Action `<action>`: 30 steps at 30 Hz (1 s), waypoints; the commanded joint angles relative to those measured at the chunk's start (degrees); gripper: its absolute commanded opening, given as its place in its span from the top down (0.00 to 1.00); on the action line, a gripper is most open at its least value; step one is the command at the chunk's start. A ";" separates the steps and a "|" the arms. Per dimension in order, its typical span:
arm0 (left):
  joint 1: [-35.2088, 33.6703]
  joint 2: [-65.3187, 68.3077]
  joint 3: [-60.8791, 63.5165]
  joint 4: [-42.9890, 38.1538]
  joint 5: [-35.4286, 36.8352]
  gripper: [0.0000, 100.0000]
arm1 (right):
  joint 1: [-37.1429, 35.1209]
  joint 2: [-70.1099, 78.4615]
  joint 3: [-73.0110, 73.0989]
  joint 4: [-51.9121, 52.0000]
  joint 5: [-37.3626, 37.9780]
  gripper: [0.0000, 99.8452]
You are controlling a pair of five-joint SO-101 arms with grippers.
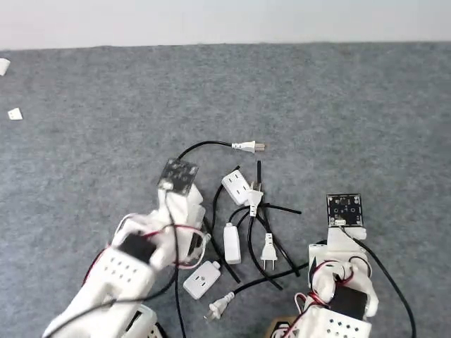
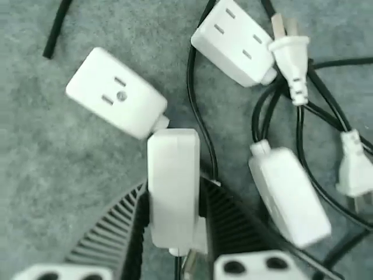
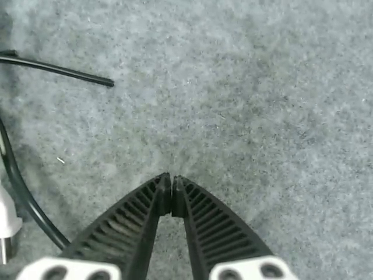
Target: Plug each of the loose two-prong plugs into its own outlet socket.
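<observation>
Grey carpet (image 1: 338, 98). Left gripper (image 2: 173, 195) clamped on a white socket (image 2: 172, 163), near left. Right gripper (image 3: 171, 195) pinched closed, empty, near right. Four other sockets (image 1: 232, 243) and five plugs (image 1: 268, 252) lie centre, all unplugged.

The black ribbed pincer (image 3: 172, 195) has its two tips pressed together over the fuzzy grey carpet (image 3: 262, 87). A thin black cable (image 3: 58, 70) lies out in front of it. A white plastic plug (image 3: 7, 224) sits close to a curved black cable (image 3: 23, 204).
</observation>
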 commanded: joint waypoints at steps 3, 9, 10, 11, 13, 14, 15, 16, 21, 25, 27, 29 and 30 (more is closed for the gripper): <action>-22.33 -21.10 3.38 3.16 -0.35 0.99 | -0.57 -0.13 0.18 -0.31 0.70 0.99; -33.93 -30.24 8.22 7.47 -2.99 0.99 | -5.49 -0.13 -1.32 -6.55 22.24 0.99; -35.87 -30.42 8.92 7.38 -3.78 0.99 | -7.16 -0.13 -1.41 -7.08 25.41 0.99; -37.80 -30.51 9.45 7.21 -4.48 0.99 | -9.36 -0.13 -1.41 -7.16 27.08 0.99; -41.32 -30.51 10.59 7.21 -5.36 0.99 | -14.64 0.04 -1.67 -6.02 30.68 0.99; -42.81 -30.51 11.30 7.21 -6.07 0.99 | -17.27 0.04 -1.76 -4.35 33.49 0.99; -43.87 -30.51 12.09 7.21 -7.12 0.99 | -20.44 0.04 -2.02 -2.07 36.31 0.99; -44.66 -30.68 12.97 7.21 -8.44 0.99 | -24.22 -0.04 -2.29 0.66 38.86 0.99; -45.01 -30.68 14.37 4.48 -9.76 0.99 | -35.38 0.92 -6.33 7.69 45.19 0.94; -43.60 -30.77 15.87 1.32 -9.67 0.99 | -36.35 7.60 -11.34 10.59 53.89 0.77; -42.55 -30.86 15.87 1.14 -9.67 0.99 | -37.14 13.67 -15.21 10.77 54.68 0.74; -42.37 -30.86 15.87 1.14 -9.67 0.99 | -40.04 20.97 -21.01 12.00 54.07 0.76; -42.37 -30.86 15.87 1.14 -9.67 0.99 | -41.45 25.01 -25.14 13.67 52.57 0.77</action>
